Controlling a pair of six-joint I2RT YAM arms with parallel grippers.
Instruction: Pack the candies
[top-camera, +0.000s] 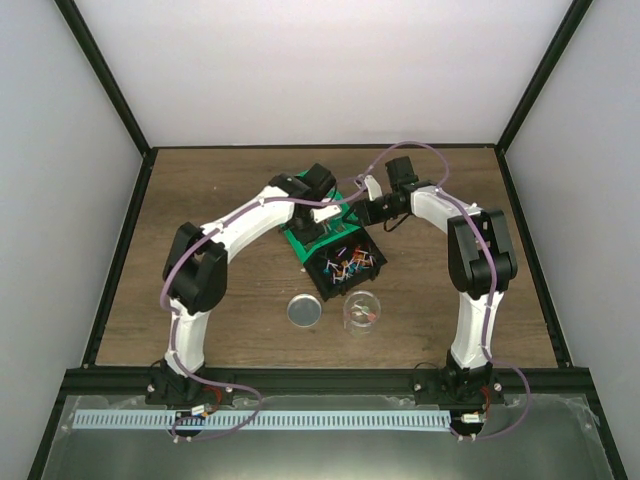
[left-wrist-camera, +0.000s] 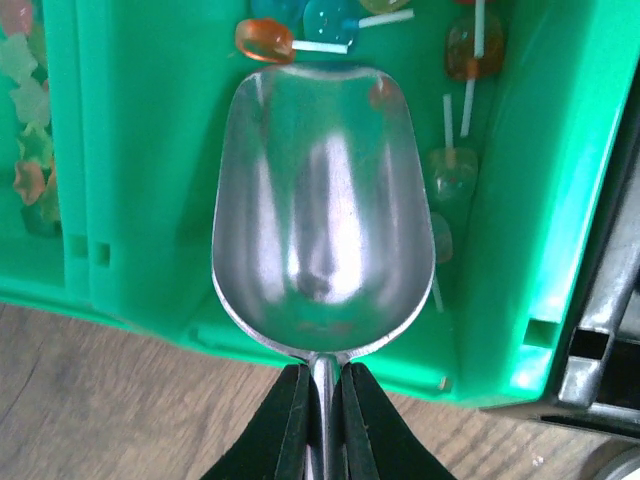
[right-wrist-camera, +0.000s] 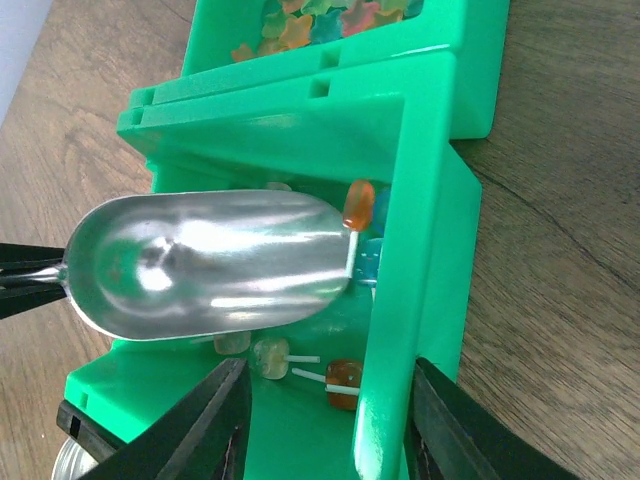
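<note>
Brown wood-grain bench (top-camera: 200, 200) in front of me. On it: green tray (top-camera: 297, 240) mid-bench, black bin (top-camera: 325, 286) right against its near-right side, round metal lid (top-camera: 304, 311) nearer me, clear cup (top-camera: 362, 312) just right of the lid.

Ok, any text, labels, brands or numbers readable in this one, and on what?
None can be read.
The green bin, metal scoop, clear cup and round lid show no print.
The candies show no lettering that can be made out.
</note>
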